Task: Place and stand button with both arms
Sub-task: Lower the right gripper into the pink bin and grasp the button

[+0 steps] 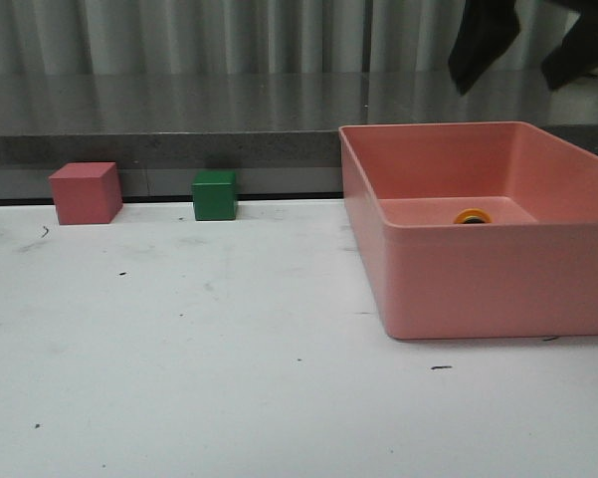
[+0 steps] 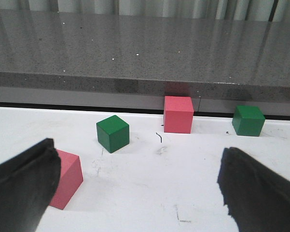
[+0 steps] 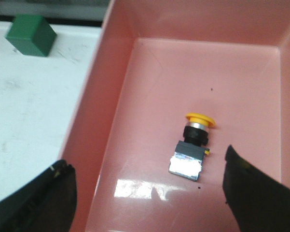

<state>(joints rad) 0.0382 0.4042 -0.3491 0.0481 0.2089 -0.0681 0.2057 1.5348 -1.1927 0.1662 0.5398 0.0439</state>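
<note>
Over on the left, the pink cube (image 1: 86, 193) sits at the back of the bench (image 1: 179, 349) near nine o'clock, and the green cube (image 1: 215, 195) stands just to its right, the two apart, neither touched. The left claw (image 2: 140, 188) hangs released over that side, its two dark fingers (image 2: 21, 186) spread wide with nothing between them; in the left wrist view, more pink and green cubes lie ahead of it on the white surface, and none is in its grip. Moving right, the big pink bin (image 1: 458, 289) fills the three o'clock side, and there's the button (image 3: 193, 145), lying on its side on the bin floor, yellow cap pointing toward the far wall, clear base block nearest the camera. From the front only a sliver of its yellow cap (image 1: 472, 216) peeks over the rim. So by my reading nothing of the job is done yet: the button isn't picked up, isn't out on the bench, isn't standing. All of that remains. The right claw (image 3: 149, 193) hovers above the bin, looking down into it, fingers (image 3: 258, 193) parted wide and empty, the button between them in its view but well below. In the front view its dark shapes hang high at one o'clock above the bin.
</note>
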